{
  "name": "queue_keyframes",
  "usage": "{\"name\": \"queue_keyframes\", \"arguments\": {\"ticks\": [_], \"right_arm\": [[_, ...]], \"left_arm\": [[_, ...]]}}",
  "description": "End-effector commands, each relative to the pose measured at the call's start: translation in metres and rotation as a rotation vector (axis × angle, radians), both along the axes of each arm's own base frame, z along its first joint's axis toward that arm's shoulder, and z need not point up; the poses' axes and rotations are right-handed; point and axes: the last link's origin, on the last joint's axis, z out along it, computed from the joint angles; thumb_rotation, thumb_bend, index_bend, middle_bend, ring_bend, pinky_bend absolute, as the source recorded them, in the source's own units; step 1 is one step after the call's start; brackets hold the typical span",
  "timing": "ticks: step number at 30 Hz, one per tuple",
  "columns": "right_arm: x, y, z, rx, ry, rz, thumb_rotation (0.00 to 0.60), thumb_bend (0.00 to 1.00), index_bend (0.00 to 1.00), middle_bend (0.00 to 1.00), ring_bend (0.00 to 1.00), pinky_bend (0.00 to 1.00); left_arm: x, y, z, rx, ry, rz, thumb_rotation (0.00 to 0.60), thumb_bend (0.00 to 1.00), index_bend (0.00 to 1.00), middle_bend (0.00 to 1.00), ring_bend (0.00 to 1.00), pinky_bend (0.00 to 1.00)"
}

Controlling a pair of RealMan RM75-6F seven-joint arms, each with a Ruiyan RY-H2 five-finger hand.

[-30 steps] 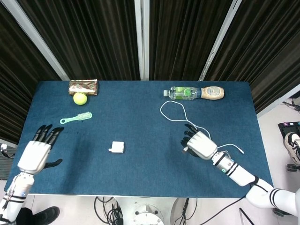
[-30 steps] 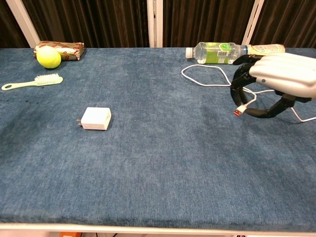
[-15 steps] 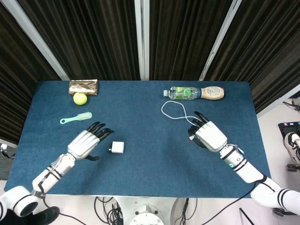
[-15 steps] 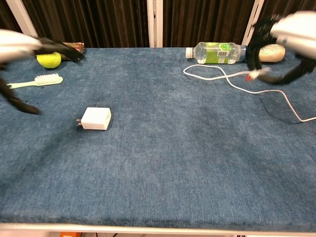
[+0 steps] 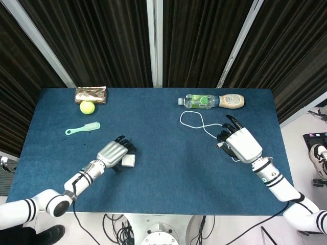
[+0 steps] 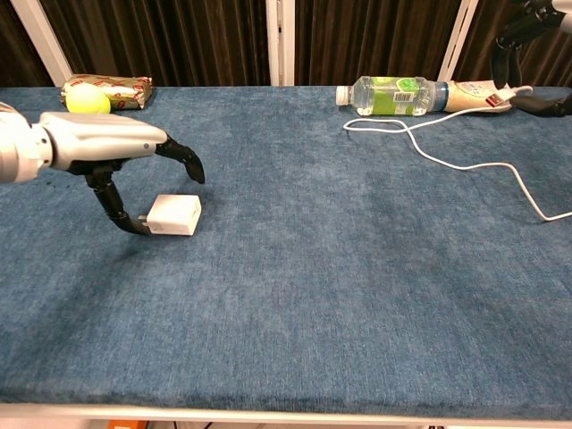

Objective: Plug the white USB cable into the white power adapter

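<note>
At lower left of the head view, the left hand is arched over the white power adapter, fingers spread, thumb touching it, nothing gripped. At right, the white USB cable plug is pinched by the raised right hand.

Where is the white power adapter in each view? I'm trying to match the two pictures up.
Head view: the white power adapter lies left of centre on the blue table, at the fingertips of the left hand.
Chest view: the adapter sits left of centre, with the left hand arched over it.
Shared landmark: the tennis ball at the far left.
</note>
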Motion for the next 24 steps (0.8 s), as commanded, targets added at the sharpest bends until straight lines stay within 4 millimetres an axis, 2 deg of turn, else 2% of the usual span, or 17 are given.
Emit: {"name": "queue_keyframes", "arguments": {"ticks": [1, 6, 13, 24], "right_arm": [[-0.0017, 0.0009, -0.0011, 0.004, -0.005, -0.003, 0.600, 0.46, 0.64, 0.53, 0.28, 0.10], [-0.0045, 0.0017, -0.0020, 0.009, -0.010, -0.010, 0.600, 0.46, 0.64, 0.53, 0.28, 0.10], [-0.0068, 0.0023, -0.0034, 0.015, -0.015, -0.017, 0.600, 0.47, 0.64, 0.53, 0.28, 0.10], [-0.0109, 0.0035, -0.0044, 0.017, -0.018, -0.029, 0.600, 0.47, 0.65, 0.53, 0.28, 0.10]], "left_arm": [[-0.0014, 0.0042, -0.0076, 0.001, 0.016, 0.025, 0.600, 0.16, 0.24, 0.20, 0.12, 0.00], [-0.0009, 0.0011, -0.0105, -0.014, 0.014, 0.043, 0.600, 0.18, 0.28, 0.21, 0.12, 0.00], [0.0003, -0.0008, -0.0123, -0.018, 0.007, 0.038, 0.600, 0.18, 0.29, 0.22, 0.12, 0.00], [-0.0015, 0.0038, -0.0159, 0.008, -0.011, 0.046, 0.600, 0.19, 0.36, 0.32, 0.20, 0.03]]}}
